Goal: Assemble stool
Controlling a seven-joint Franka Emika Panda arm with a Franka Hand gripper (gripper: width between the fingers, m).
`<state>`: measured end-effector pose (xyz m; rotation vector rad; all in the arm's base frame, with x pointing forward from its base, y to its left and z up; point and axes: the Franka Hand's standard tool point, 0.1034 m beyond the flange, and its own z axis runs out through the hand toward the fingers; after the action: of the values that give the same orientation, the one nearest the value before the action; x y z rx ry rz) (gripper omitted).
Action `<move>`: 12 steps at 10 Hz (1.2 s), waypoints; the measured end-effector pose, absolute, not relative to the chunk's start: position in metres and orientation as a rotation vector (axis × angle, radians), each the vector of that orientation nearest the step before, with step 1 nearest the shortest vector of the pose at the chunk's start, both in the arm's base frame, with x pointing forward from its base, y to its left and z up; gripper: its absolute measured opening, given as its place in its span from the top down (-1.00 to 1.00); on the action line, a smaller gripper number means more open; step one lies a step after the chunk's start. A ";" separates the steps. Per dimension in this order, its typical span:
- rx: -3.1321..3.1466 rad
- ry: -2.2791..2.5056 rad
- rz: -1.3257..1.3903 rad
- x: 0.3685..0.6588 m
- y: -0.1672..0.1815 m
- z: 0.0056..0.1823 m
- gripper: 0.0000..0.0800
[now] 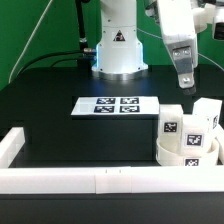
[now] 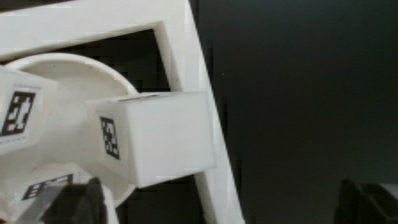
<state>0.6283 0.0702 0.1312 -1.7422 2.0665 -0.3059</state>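
Note:
The stool's round white seat disc (image 1: pixel 178 158) lies in the table's front corner on the exterior view's right, against the white rail. Blocky white legs with black-and-white tags stand bunched on or right beside it: one leg (image 1: pixel 170 122), a second leg (image 1: pixel 205 115) and a third leg (image 1: pixel 193 143). My gripper (image 1: pixel 183 80) hangs in the air above them, open, holding nothing. In the wrist view the seat (image 2: pixel 71 75) and a tagged leg (image 2: pixel 164 135) lie below. The gripper (image 2: pixel 217 205) shows only dark fingertips (image 2: pixel 63 203) far apart.
The marker board (image 1: pixel 118 105) lies flat mid-table in front of the robot base (image 1: pixel 118 50). A long white rail (image 1: pixel 90 180) borders the table's front and sides. In the wrist view, the rail (image 2: pixel 192 80) runs past the leg.

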 end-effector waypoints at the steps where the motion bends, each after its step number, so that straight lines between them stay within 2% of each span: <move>1: -1.854 1.983 -0.335 0.629 0.071 0.131 -0.62; 3: -2.290 1.579 -0.430 0.629 0.076 0.129 -0.62; 5: -2.556 1.260 -0.371 0.626 0.089 0.125 -0.62; 6: -2.607 1.129 -0.508 0.633 0.064 0.133 -0.62; 9: -2.739 0.890 -0.545 0.634 0.060 0.131 -0.62; 10: -2.783 0.806 -0.534 0.633 0.061 0.130 -0.62; 11: -2.869 0.672 -0.346 0.621 0.070 0.122 -0.62; 12: -2.901 0.620 -0.346 0.622 0.070 0.123 -0.62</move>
<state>0.6220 0.0697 0.1229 -2.9006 0.6197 -0.3458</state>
